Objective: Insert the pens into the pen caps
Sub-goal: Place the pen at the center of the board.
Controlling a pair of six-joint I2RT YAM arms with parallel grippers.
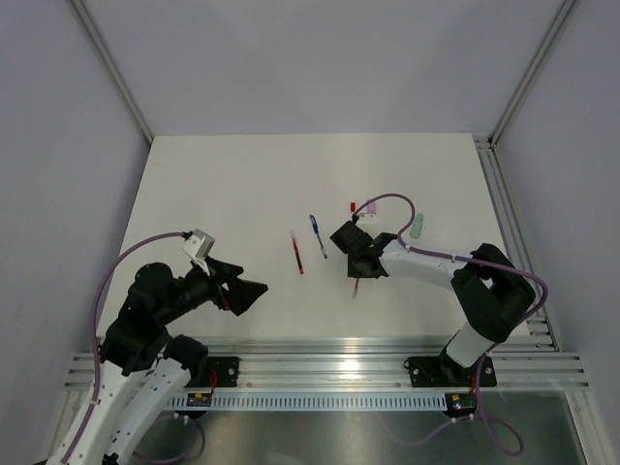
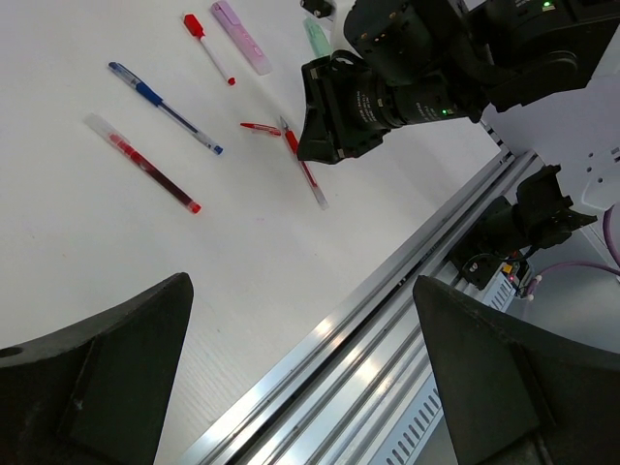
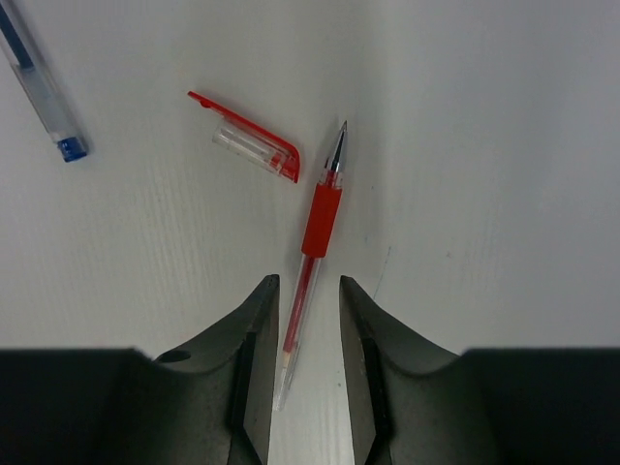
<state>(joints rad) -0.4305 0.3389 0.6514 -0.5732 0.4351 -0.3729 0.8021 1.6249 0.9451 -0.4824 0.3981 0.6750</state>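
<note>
Left wrist view shows four thin pens (image 2: pixel 165 107), two thick ones (image 2: pixel 242 37) and one loose red cap (image 2: pixel 260 127), between the middle of the worktop (image 2: pixel 242 281) and its right edge. Right gripper (image 3: pixel 308 283) stands slightly parted around an uncapped red pen (image 3: pixel 322 208); left gripper (image 2: pixel 300 286) is spread wide.

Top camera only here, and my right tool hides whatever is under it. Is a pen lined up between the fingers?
Observer: Yes. In the right wrist view a red pen lies between the open fingers of the right tool, its barrel not yet pinched.
Operator: Capped or bare?
Observer: Bare. The tip points away from the tool, and a red cap lies loose on the table, just left of the tip in that view.
</note>
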